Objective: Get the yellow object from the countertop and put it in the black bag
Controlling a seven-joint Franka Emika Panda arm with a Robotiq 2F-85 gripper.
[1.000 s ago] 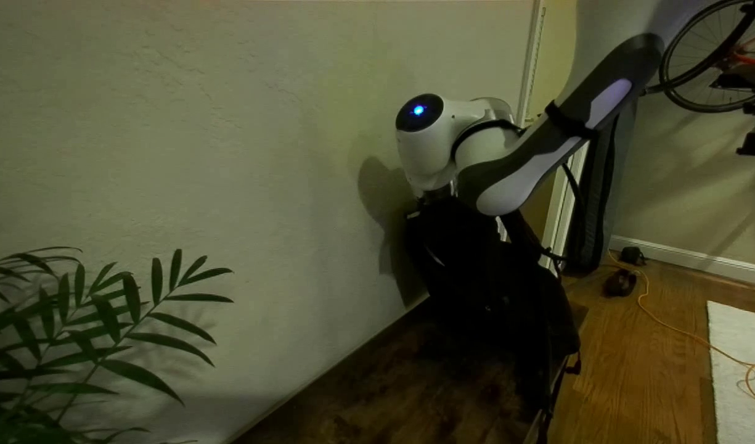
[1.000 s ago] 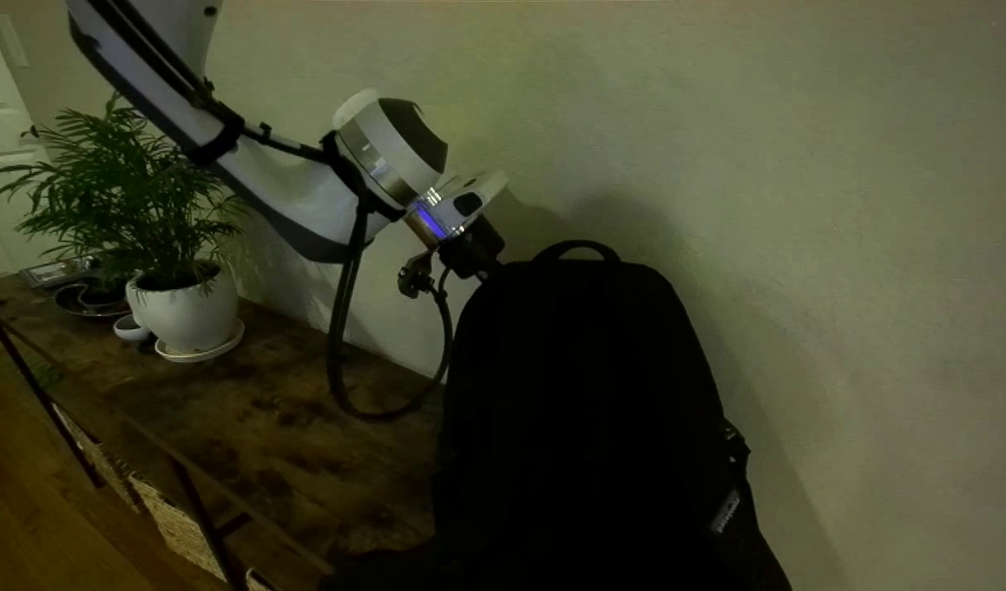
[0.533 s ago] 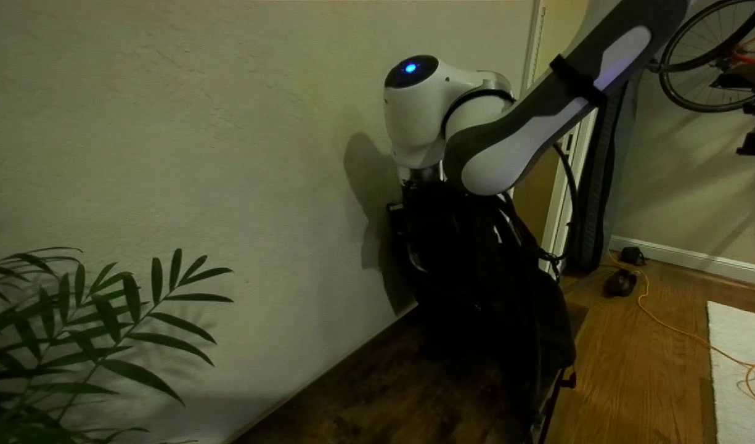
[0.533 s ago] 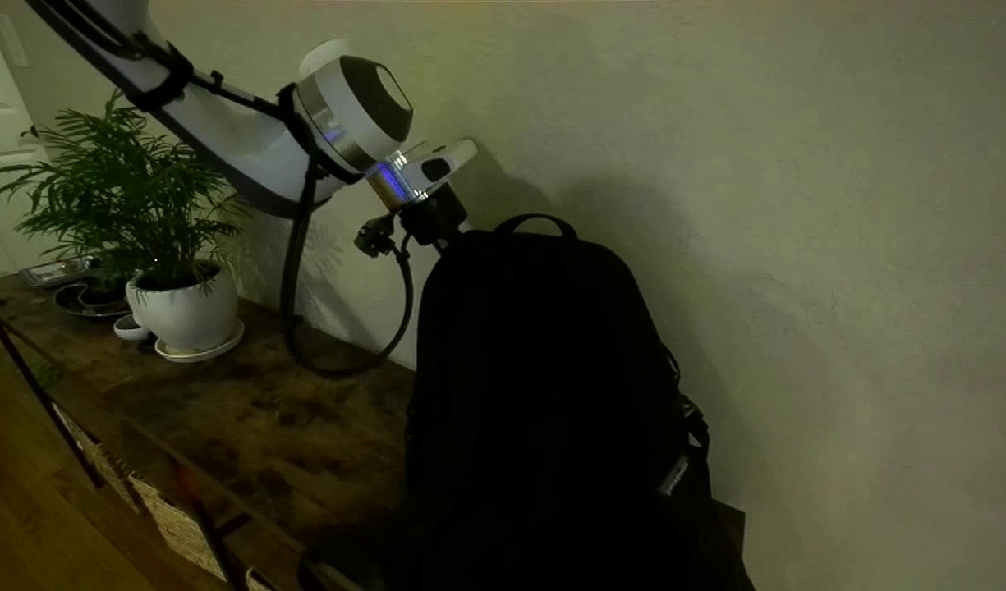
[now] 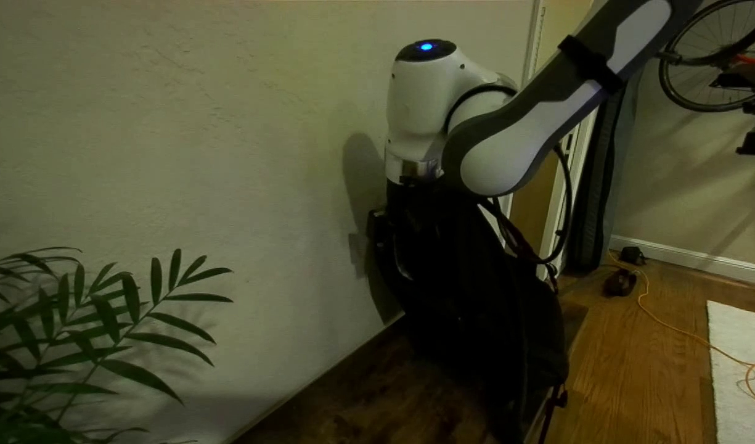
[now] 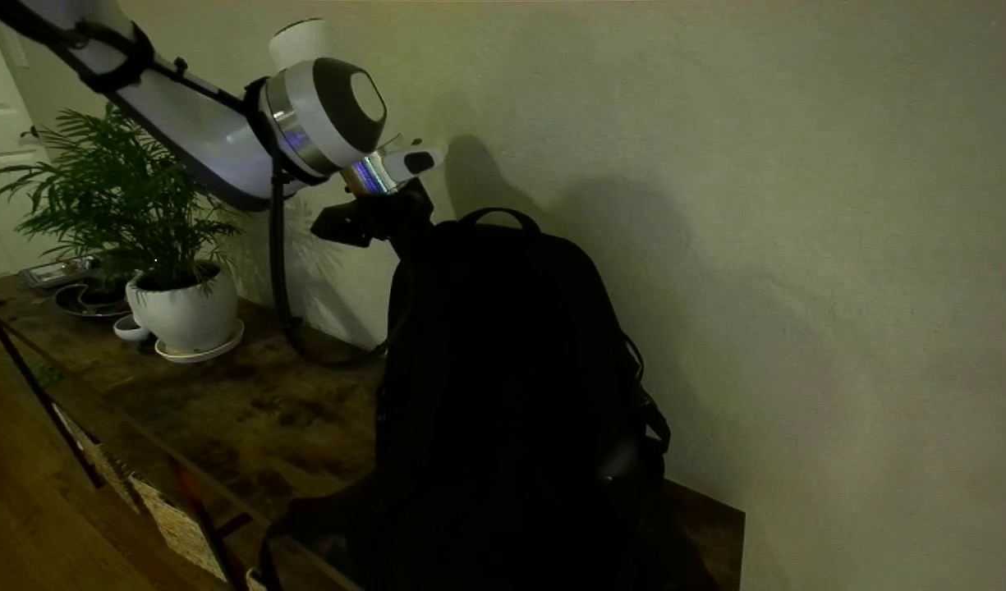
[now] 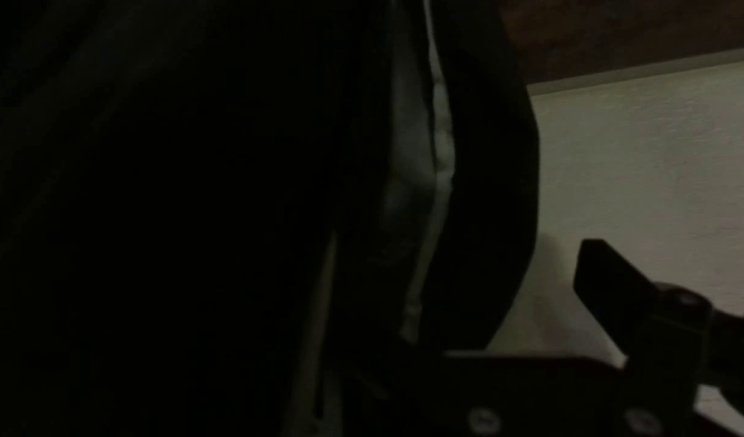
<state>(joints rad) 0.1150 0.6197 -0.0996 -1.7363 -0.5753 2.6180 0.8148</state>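
Note:
The black bag (image 6: pixel 486 394) stands on the dark brown countertop (image 6: pixel 289 410), with its loop handle at the top; it also shows in an exterior view (image 5: pixel 469 296). In the wrist view the bag (image 7: pixel 481 182) fills the left and middle, with a pale-edged opening. My gripper (image 7: pixel 466 291) is at the bag's upper edge near the wall. One finger shows outside the bag, wide of the middle; the other is lost in the dark fabric. The bag's edge lies between the fingers. In an exterior view the gripper (image 6: pixel 412 217) is partly hidden behind the bag. The yellow object is out of view.
The wall (image 6: pixel 757 246) is close behind the bag and gripper. A potted plant (image 6: pixel 182 304) stands at the countertop's far end beside a small white bowl (image 6: pixel 130 328). A cable loop (image 6: pixel 281 271) hangs from the arm. The countertop's front edge runs beside the bag.
The arm has risen and moved left in an exterior view, and its wrist has turned. The bag has shifted along with it, leftward in both exterior views, uncovering countertop near the wall.

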